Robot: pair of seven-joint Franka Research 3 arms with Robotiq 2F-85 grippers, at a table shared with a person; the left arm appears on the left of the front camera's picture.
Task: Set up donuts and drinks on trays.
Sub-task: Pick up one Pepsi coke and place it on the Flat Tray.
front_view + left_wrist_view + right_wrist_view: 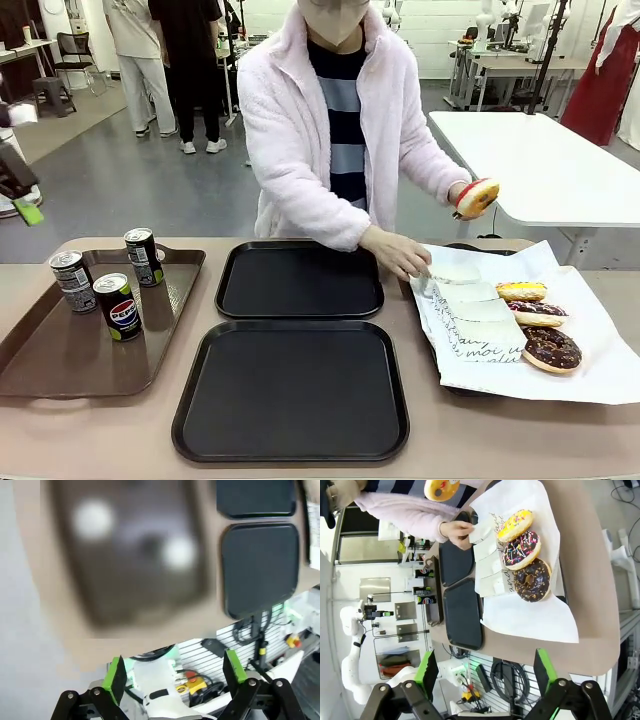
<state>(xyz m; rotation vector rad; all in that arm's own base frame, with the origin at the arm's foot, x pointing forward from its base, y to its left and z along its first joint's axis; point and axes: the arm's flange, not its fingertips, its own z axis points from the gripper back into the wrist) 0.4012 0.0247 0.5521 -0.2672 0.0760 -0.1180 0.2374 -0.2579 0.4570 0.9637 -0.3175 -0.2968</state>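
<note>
1. Near black tray [290,395] lies lower centre of the front frame, with the far black tray [300,282] just behind it. Nothing is on either.
2. Right gripper [485,667]: jaws wide, nothing held. Donuts [521,550] sit upper centre-right of its view, close together, in a diagonal row on white paper [530,615].
3. Left gripper [177,672]: jaws wide, nothing held. Drinks [118,305] stand on the brown tray [40,370], left of the front frame. Blurred pale blobs in the wrist view are probably their tops.
4. Judgement: the right arm is nearer the donuts, the left nearer the drinks.

You can read "PEPSI" on the black can [119,306] on the brown tray [60,370]. The paper holders [480,312] have curly writing, too small to read.
</note>
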